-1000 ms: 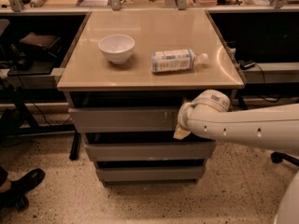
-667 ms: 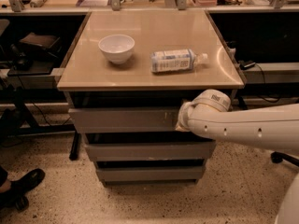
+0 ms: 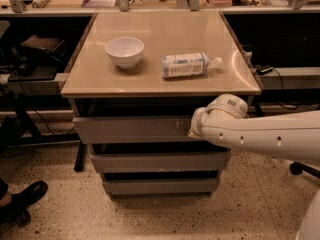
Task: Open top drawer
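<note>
Terrazzo floor [image 3: 250, 204] fills the foreground, with a dark shoe [image 3: 22, 196] at the lower left, well apart from the cabinet. The white arm [image 3: 260, 136] reaches in from the right at drawer height, low enough to pass under the overhanging tabletop [image 3: 150, 84]. Its pincer [image 3: 191, 130] sits against the right end of the top drawer [image 3: 130, 130], just beside the pale scratch marks [image 3: 178, 126]. The bulky wrist hides the pincer's working end, so it cannot be told how far open it is or whether it has hold of anything.

The top drawer is the widest grey front, directly under the tabletop. Having no handle, it probably forces the approach at its edge, where an upper lip or side may offer purchase. A dark gap shows above it, and the task looks unfinished. Below it lie the middle drawer [image 3: 160, 161] and the bottom drawer [image 3: 160, 185], both narrower and untouched.

On the tabletop a white bowl [image 3: 124, 51] stands upright left of centre. A plastic bottle [image 3: 187, 65] lies on its side to the right, cap pointing right, apart from the bowl. Both rest back from the front edge, so a drawer pull should leave them alone, though a jolt might roll the bottle. Cluttered workbenches [image 3: 150, 1] run along the far side.
</note>
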You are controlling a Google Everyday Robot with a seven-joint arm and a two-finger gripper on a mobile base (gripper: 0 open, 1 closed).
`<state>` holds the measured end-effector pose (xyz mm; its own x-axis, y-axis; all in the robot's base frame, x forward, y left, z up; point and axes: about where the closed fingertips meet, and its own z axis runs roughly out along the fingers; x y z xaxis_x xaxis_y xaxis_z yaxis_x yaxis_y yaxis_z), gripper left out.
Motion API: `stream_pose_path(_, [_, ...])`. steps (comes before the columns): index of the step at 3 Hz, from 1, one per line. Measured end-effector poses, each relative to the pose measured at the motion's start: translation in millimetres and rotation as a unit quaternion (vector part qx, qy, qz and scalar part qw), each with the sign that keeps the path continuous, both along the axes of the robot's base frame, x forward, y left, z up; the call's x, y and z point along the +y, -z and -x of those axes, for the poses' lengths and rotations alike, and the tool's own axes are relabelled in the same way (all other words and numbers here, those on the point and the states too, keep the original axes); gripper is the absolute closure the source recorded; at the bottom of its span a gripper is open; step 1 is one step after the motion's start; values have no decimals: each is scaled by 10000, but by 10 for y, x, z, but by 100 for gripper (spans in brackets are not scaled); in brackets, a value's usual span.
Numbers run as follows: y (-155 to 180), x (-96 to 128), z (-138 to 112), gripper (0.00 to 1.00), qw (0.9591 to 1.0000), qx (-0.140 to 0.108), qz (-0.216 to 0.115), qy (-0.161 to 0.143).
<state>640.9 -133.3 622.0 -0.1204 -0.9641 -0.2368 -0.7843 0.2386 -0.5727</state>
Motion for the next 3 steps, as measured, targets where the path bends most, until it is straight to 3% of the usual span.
stream_pose_path(1, [-4,0,0,100,10000,0,0,0])
stream_pose_path(2, [-65,0,1,100,10000,-1,-1,0])
stream_pose_path(3, [-224,-39,205,100,9999,-130,-53,-27])
